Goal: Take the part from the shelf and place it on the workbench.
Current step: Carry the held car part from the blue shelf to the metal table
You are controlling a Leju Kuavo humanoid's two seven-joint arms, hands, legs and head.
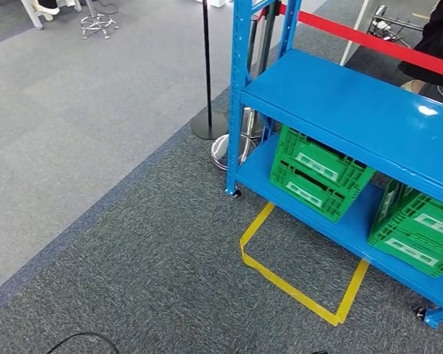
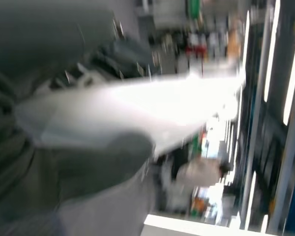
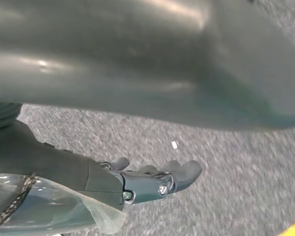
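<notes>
Robot beside a blue shelf (image 1: pixel 347 110), carrying a pale part (image 2: pixel 120 110) toward the surface

The left robot hand (image 2: pixel 83 162) grips the blurred, flat part, thumb pressed beneath it, probably to steady it in transit. The right robot hand (image 3: pixel 153 179) hangs over grey carpet (image 3: pixel 231 167), fingers extended and holding nothing. Green crates (image 1: pixel 317 173) sit on the shelf's bottom level

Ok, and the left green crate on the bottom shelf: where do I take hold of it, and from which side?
Probably by the crate's long labelled front wall, near its top rim, coming from the open front by the yellow tape. The upper shelf covers it from above and the post stands off its left end. It sits tilted, so match that.
</notes>
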